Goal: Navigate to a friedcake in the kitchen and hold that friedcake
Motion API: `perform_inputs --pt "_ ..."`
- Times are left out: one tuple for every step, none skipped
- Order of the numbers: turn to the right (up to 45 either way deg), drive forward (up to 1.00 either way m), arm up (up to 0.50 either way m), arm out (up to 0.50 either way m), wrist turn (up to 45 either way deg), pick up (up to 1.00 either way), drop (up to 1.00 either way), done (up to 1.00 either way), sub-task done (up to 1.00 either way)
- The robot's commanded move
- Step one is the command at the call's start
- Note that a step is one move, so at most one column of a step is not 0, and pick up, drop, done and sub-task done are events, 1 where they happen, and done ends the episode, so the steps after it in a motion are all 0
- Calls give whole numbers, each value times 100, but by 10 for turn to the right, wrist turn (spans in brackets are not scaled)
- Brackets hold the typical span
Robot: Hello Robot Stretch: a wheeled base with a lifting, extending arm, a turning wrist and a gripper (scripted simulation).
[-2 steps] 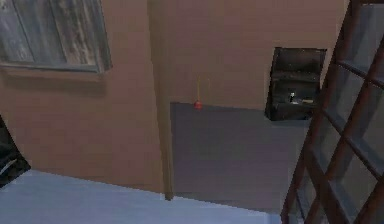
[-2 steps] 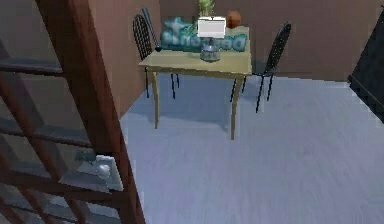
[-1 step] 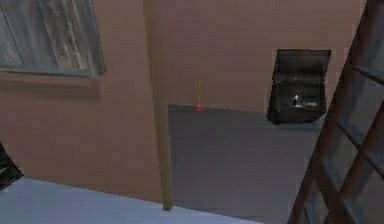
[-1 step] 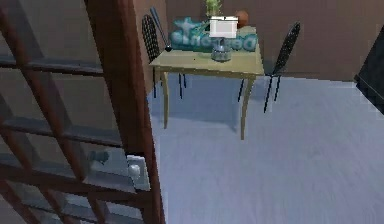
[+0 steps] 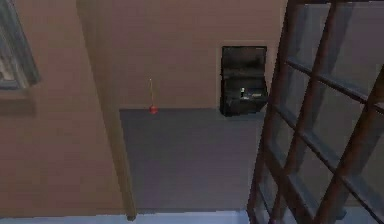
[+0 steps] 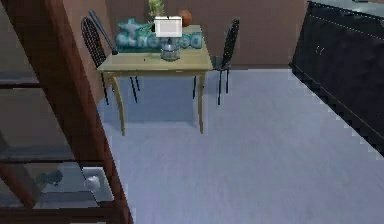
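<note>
In the arm side view a wooden surface [image 6: 140, 63] stands on four legs in the upper middle of the frame. On it lie some teal things [image 6: 133, 38], too blurred to name. Just beside them there is a small grey vessel [image 6: 171, 52], and above it a white square thing [image 6: 167, 27] which I cannot identify. Which of these small things, if any, is the friedcake cannot be told. It is also not possible to tell the state of the fingers from these pictures.

A dark chair [image 6: 95, 40] stands at the left end of the surface and another dark chair [image 6: 230, 45] at the right end. A dark cabinet [image 6: 340, 60] is cut off by the right edge. A brown frame [image 6: 50, 100] covers the left side. Low inside it lies something grey [image 6: 70, 182], hard to make out.

In the forward view a pinkish wall [image 5: 60, 120] hides the left part of the room. At the far wall stands a thin stick with a red base [image 5: 152, 103]. To the right of it is a black box [image 5: 243, 80], its details unclear. A dark lattice frame [image 5: 320, 130] is cut off at the right edge.
</note>
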Motion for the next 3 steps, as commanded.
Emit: perform_inputs --pt "0 100 0 0 0 0 0 0 0" --pt "90 0 0 0 0 0 0 0 0" --pt "0 20 0 0 0 0 0 0 0"
